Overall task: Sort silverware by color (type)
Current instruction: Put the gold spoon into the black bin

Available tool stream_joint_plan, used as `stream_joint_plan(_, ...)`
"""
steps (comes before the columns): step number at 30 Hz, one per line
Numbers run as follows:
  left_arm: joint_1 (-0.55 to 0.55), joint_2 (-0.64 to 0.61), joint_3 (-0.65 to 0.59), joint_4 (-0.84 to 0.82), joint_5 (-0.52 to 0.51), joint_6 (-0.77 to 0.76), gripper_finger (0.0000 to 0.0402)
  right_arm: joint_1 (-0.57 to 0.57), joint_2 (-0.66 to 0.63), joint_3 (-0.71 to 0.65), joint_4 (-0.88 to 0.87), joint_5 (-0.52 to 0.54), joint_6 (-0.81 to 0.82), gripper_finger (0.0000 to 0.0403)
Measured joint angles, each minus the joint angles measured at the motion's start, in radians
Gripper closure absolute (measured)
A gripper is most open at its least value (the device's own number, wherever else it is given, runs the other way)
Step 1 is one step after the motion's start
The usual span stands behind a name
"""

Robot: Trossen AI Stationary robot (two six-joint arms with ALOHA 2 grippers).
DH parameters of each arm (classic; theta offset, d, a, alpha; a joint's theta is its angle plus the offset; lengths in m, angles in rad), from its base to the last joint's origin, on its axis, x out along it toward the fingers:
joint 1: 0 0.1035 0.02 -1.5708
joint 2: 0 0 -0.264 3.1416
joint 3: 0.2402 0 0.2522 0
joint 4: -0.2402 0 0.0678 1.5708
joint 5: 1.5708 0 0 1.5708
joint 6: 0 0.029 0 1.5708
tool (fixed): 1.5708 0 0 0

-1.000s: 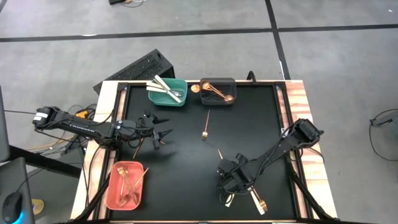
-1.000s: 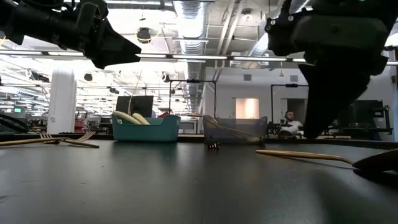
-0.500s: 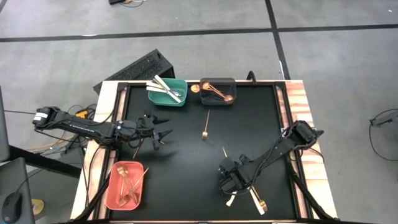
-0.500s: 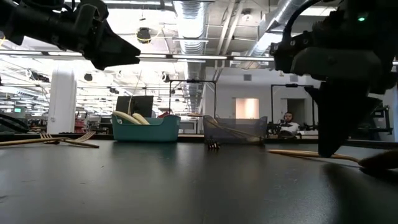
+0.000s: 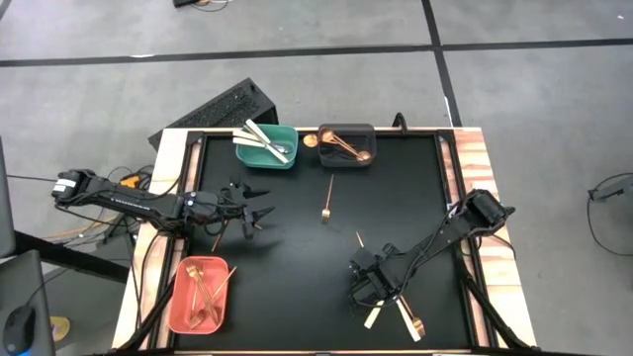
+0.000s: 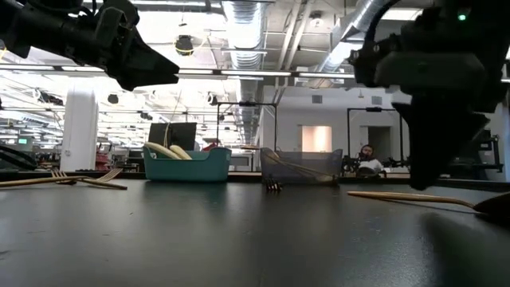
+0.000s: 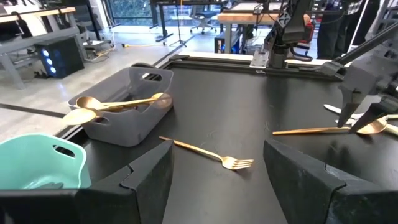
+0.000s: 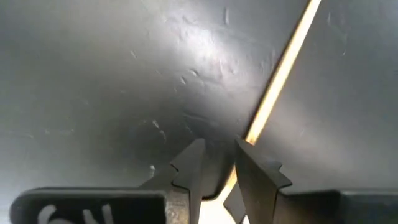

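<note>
A gold spoon [image 5: 362, 249] lies flat on the black mat near the table's near right part. My right gripper [image 5: 368, 289] comes down over its handle, fingers nearly together [image 8: 217, 165]. In the low view the spoon [image 6: 406, 197] rests on the table under that gripper [image 6: 430, 179]. My left gripper [image 5: 259, 210] hovers open above the table's left side [image 7: 217, 149], touching nothing. A gold fork [image 5: 326, 198] lies mid-table [image 7: 214, 155], and another gold fork [image 5: 218, 237] lies by the left gripper. My right gripper has the gold spoon's handle [image 8: 249, 138] between its two fingers, coming from above and pointing down. The handle runs slantwise through the narrow gap. The spoon lies flat on the table, its long handle end [image 8: 286, 59] sticking out beyond the fingertips.
A teal bin [image 5: 269, 146] with white knives and a dark grey bin [image 5: 346, 145] with gold spoons stand at the far edge. A salmon bin [image 5: 198, 294] with gold forks sits near left. More utensils [image 5: 407, 318] lie beside the right gripper, near the table's near edge.
My right gripper has shifted slightly toward the table's right and lowered onto the spoon. The spoon has turned a little on the table: its free handle end has swung toward the right and far side.
</note>
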Motion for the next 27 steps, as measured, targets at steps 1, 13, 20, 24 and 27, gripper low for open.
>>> stream_joint_plan(1,0.000,0.000,0.000,0.000,0.000,0.000,0.0166,0.003,-0.004,0.000,-0.007,0.005,0.000,0.0281)
stream_joint_plan(13,0.000,0.000,0.000,-0.013,-0.001,-0.005,0.0166,0.013,-0.003,0.000,-0.098,-0.018,0.093,0.0202)
stream_joint_plan(20,0.000,0.000,0.000,-0.014,-0.001,-0.006,0.0166,0.013,-0.003,0.000,-0.061,-0.048,0.098,0.0242)
stream_joint_plan(24,0.000,0.000,0.000,-0.015,-0.001,-0.004,0.0166,0.011,0.011,0.002,-0.058,-0.055,0.097,0.0271)
stream_joint_plan(27,0.000,0.000,0.000,-0.019,-0.001,-0.005,0.0166,0.010,0.017,0.000,-0.070,-0.072,0.097,0.0283)
